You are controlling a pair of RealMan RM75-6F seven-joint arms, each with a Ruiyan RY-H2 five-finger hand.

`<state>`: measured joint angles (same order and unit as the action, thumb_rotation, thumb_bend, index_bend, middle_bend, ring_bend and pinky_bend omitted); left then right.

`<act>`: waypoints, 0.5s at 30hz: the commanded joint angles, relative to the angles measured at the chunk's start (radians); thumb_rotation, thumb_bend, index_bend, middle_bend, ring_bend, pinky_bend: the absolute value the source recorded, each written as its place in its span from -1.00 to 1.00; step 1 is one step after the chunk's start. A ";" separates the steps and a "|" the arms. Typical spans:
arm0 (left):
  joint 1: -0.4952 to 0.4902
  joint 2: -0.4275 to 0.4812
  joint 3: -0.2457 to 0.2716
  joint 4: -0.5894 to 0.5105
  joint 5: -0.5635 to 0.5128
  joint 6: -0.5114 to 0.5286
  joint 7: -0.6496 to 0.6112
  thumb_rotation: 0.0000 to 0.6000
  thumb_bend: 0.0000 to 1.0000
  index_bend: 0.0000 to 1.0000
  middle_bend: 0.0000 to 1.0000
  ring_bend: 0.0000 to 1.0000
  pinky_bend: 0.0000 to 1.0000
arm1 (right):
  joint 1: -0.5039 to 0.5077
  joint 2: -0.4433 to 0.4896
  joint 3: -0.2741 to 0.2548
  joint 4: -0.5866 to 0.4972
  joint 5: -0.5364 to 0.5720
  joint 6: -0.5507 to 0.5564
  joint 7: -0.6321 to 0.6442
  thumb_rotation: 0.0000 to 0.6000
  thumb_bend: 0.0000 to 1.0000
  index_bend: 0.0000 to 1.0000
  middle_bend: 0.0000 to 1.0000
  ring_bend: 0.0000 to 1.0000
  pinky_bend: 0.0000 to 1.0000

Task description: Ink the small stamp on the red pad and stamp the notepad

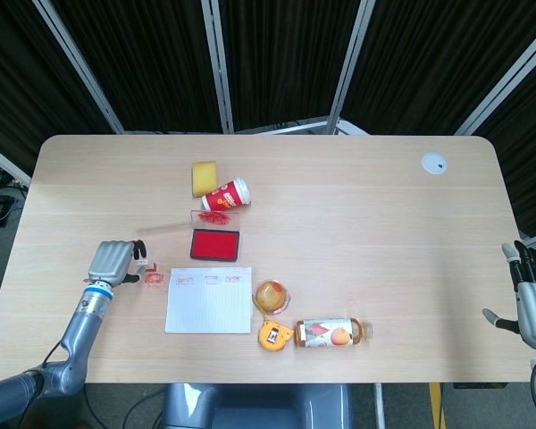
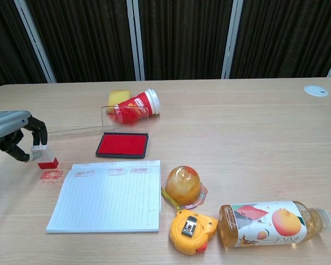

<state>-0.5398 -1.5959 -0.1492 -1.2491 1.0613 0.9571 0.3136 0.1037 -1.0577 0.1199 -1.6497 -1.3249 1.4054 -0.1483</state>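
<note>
My left hand (image 2: 14,135) pinches the stamp (image 2: 43,156) near the table's left edge, so I should lift it straight, carry it squarely over the red pad (image 2: 122,144), then press flat.

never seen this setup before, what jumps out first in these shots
The red ink pad lies open at the table's middle-left, its clear lid up. Left of it, the left hand pinches the small stamp beside the notepad. A bottle lies on its side at the front right.
</note>
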 commanded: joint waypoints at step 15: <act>-0.011 0.010 -0.010 -0.015 -0.005 -0.002 -0.012 1.00 -0.34 0.08 0.07 0.66 0.76 | 0.003 0.000 0.001 0.006 0.008 -0.011 0.015 1.00 -1.00 -1.00 -1.00 -1.00 -1.00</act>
<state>-0.5499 -1.5927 -0.1551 -1.2548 1.0513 0.9557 0.3129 0.1071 -1.0579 0.1213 -1.6439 -1.3164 1.3949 -0.1338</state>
